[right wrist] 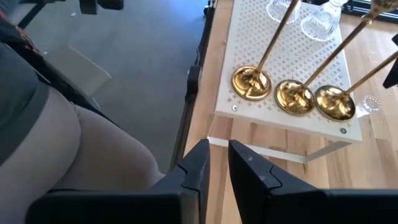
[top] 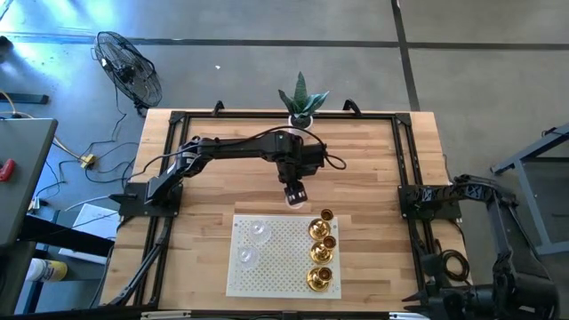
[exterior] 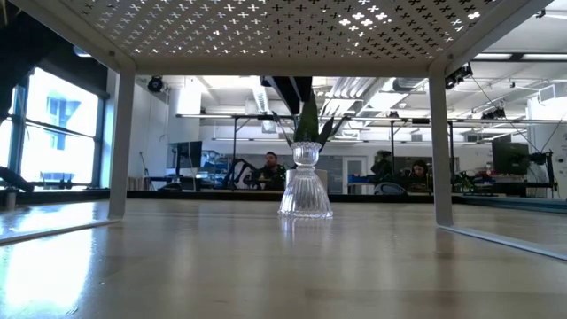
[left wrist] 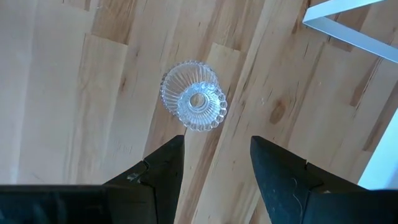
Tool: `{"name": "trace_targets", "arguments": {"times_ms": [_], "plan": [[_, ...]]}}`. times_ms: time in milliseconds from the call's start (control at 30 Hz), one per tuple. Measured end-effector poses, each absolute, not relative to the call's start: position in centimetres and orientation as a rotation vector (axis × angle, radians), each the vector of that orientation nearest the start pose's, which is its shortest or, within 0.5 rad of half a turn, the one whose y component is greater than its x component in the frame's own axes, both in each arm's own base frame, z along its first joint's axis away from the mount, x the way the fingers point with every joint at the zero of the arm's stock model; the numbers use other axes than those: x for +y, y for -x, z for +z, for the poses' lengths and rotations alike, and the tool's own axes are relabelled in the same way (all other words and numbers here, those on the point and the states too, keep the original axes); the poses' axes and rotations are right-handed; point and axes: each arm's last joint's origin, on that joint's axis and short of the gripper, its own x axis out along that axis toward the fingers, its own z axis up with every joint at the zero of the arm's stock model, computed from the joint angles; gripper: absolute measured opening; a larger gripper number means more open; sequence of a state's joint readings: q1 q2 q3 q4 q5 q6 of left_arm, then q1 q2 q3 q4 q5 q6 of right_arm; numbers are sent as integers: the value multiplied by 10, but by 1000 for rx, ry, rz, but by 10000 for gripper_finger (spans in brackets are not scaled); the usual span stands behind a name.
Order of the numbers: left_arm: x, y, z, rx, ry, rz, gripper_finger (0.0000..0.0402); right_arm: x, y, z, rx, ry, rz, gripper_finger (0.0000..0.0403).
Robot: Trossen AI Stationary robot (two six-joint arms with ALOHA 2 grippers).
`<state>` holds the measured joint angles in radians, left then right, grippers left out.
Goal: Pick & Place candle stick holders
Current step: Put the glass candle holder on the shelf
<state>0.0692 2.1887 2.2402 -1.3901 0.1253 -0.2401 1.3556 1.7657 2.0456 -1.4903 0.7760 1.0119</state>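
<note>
While the white perforated rack stands on the wooden table near its front edge, it carries five of the candle stick holders on its top. Three gold brass holders stand in a row along the rack's right side, each on a round base with a thin stem. Two clear glass holders sit on the rack's left side, one behind the other.

A white pot with a green plant stands at the back edge of the table. No writing or label can be read on any of these things.

A third glass holder stands upright on the bare wood, just behind the rack, apart from the others. The left gripper hovers directly above it, pointing down, its two dark fingers spread apart and holding nothing; they are clear of the glass. From table height this holder is seen standing alone beyond the rack's legs.

The right gripper waits over the table's front right corner, its fingers nearly together with a narrow gap and nothing between them.
</note>
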Motion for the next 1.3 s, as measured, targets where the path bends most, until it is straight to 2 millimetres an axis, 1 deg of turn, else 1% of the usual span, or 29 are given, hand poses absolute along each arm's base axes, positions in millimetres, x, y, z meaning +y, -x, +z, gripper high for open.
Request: {"name": "trace_targets", "arguments": {"times_ms": [333,767,1100,1300], "plan": [[26,-432,297,1372,316,95,179,311,-89,406,719,87,156,50],[1,-437,297,1342,274,18,179,311,-89,406,719,97,159,53],[3,-437,298,1336,243,41,179,311,-89,406,718,106,163,47],[3,-439,298,1315,236,47,179,311,-89,406,718,111,165,50]]}}
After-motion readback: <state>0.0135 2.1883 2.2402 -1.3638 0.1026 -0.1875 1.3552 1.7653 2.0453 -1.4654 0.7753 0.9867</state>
